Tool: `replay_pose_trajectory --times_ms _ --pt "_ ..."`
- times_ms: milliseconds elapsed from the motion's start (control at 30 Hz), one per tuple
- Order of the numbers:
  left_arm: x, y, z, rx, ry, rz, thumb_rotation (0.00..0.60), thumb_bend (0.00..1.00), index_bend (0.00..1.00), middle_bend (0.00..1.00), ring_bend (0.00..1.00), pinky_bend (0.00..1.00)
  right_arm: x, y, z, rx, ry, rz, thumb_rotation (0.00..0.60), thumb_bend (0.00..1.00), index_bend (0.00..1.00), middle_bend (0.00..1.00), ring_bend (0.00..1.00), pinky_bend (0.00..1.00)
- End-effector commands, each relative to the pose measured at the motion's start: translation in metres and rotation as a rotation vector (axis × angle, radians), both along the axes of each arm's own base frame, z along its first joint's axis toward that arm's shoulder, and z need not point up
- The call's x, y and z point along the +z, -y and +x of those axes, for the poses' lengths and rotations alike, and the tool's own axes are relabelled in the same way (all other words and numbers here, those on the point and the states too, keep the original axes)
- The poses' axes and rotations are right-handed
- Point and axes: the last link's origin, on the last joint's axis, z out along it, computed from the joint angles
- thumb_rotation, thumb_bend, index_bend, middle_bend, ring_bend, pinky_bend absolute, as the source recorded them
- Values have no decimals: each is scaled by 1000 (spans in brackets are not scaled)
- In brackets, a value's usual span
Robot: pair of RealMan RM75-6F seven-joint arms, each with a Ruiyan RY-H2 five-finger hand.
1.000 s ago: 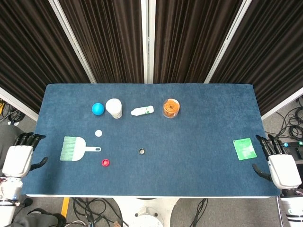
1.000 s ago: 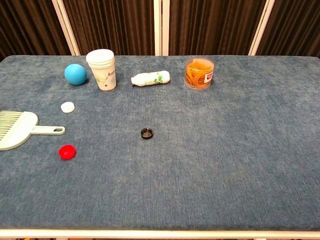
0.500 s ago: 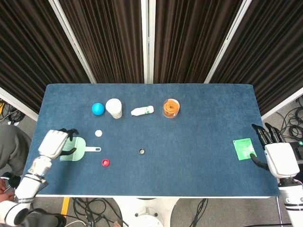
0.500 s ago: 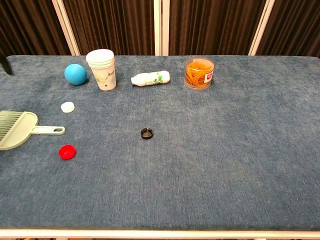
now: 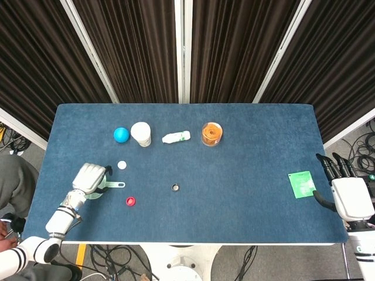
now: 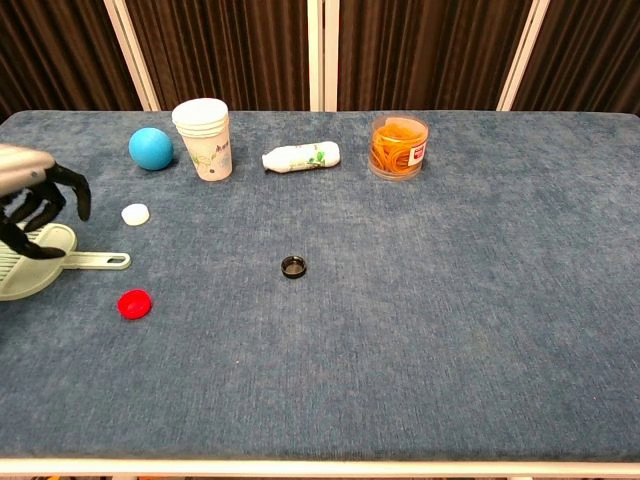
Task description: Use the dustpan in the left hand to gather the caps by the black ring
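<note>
Left hand [image 6: 35, 205] hovers over the pale green plastic dustpan [image 6: 35, 268] at the tabletop's [image 5: 252, 152] left edge, fingers spread and curled downward, gripping nothing; the pan lies flat on the blue cloth. Just right of it sit the small white cap [image 6: 135, 213] and the red cap [image 6: 134, 303], with the small black ring [image 6: 293, 266] well apart toward the middle. Far right, the right hand [image 5: 350, 202] waits off the tabletop edge, open and empty. The step looks like reaching for the dustpan; next the hand likely needs to close on its handle [image 6: 98, 261], then sweep the caps rightward to the ring.
</note>
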Motion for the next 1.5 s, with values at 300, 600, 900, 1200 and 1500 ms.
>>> replay_pose_trajectory --times_ms 300,600,900,1200,1500 --pt "-21 -1 -4 37 -37 -23 600 214 463 726 730 904 -3 -1 -5 -16 9 7 600 158 31 141 15 115" --pt "-26 0 3 10 -15 -2 600 222 447 565 707 904 -5 -1 -7 -20 6 15 600 157 31 141 16 115" --pt "-34 -4 1 -12 -51 -4 600 222 440 517 701 904 -6 -1 -11 -39 9 16 600 157 31 141 17 115" --pt "-35 -1 -4 -29 -95 -5 600 222 440 499 695 901 -6 0 -12 -49 12 17 600 157 31 141 18 115" --pt "-36 1 -11 -18 -114 1 600 222 485 524 695 900 -6 -1 -14 -56 19 15 600 156 31 141 18 115"
